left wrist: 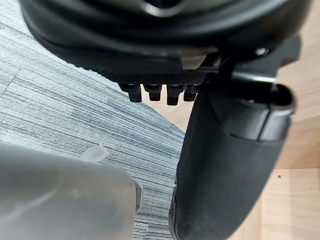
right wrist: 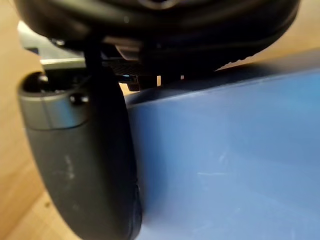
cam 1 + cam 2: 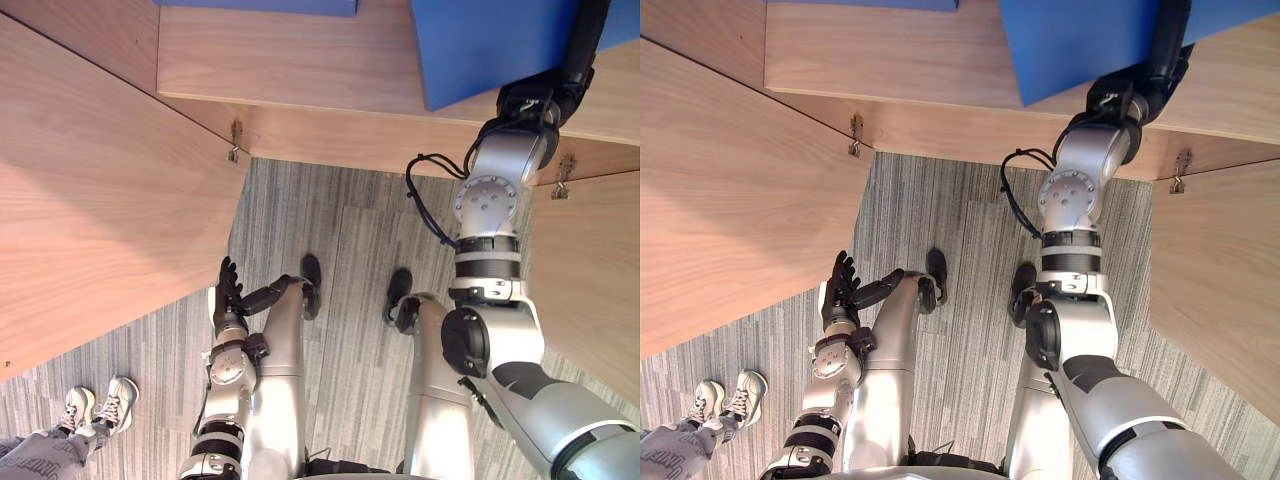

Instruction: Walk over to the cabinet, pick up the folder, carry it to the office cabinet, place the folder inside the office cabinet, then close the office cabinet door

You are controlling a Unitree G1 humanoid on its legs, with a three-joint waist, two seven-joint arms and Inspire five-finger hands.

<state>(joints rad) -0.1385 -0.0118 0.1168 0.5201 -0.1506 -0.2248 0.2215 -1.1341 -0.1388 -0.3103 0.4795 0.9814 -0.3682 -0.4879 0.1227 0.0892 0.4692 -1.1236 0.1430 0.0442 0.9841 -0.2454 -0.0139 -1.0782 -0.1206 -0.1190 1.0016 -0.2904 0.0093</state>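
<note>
Right hand (image 3: pixel 570 75) opening at blue folder (image 3: pixel 480 45) on cabinet shelf (image 3: pixel 300 60); left hand (image 3: pixel 228 285) loose, fingers straight

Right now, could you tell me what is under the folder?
A wooden shelf shows under the folder; the folder hides anything between them, and the right hand is at its corner.

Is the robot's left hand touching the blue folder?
No, the left hand hangs open over the grey carpet, well apart from the blue folder.
</note>
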